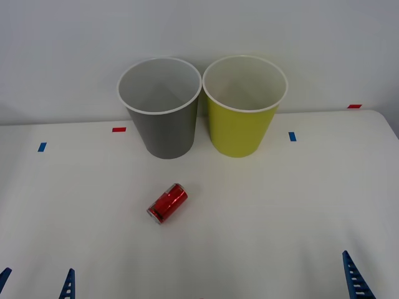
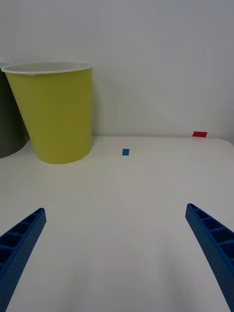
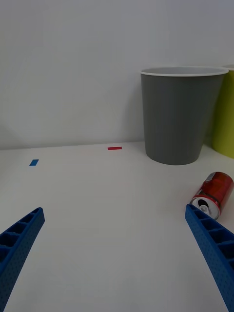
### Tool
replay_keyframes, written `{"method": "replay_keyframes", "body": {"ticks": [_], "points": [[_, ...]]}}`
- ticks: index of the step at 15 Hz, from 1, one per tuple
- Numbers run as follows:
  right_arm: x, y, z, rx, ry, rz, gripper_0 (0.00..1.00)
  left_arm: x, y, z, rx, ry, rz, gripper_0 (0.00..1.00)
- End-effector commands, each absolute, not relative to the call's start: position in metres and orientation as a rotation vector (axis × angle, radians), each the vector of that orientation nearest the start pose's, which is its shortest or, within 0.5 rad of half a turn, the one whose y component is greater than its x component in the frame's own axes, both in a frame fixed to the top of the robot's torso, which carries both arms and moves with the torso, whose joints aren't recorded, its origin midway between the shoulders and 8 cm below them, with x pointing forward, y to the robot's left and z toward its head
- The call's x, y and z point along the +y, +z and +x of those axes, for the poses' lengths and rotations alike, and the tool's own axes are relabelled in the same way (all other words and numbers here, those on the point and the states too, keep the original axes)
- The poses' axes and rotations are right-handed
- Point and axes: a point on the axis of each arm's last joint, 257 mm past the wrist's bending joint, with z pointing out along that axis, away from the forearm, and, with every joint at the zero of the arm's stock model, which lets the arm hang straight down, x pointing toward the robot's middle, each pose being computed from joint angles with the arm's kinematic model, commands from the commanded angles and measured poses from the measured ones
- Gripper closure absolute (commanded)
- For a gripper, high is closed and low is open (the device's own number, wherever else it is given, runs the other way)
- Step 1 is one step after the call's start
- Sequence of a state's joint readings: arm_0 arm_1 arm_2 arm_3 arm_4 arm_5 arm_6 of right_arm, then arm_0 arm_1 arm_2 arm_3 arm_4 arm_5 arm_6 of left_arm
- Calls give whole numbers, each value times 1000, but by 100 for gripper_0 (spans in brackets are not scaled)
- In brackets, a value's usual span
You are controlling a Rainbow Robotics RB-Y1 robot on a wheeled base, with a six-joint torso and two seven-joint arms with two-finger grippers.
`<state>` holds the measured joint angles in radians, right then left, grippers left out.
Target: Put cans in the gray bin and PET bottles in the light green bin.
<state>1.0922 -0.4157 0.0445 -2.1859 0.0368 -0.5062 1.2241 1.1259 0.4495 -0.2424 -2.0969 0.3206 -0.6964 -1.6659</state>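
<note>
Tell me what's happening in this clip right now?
Nothing is being handled yet. A small shiny red metal can lies on its side on the white table, in front of the tall dark gray bin, which stands beside the matching yellow-green bin. The left gripper and right gripper are both open and empty at the near edge of the table; the can lies closer to the left one.

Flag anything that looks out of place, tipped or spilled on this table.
Only the red can stands out: it lies on its side on the white table, in front of the upright gray bin and light green bin. No spill or damage is visible. The left gripper and right gripper are open, holding nothing.
</note>
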Motion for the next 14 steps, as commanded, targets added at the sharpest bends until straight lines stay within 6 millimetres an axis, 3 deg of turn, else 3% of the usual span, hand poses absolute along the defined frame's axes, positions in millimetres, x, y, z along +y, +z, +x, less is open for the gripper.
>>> {"method": "replay_keyframes", "body": {"ticks": [1, 14], "points": [[-295, -204, 238, 1575, 60, -99, 0, 284, -218, 207, 1529, 9, 2, 0], [-295, -204, 238, 1575, 60, -99, 0, 284, -218, 207, 1529, 9, 2, 0]]}}
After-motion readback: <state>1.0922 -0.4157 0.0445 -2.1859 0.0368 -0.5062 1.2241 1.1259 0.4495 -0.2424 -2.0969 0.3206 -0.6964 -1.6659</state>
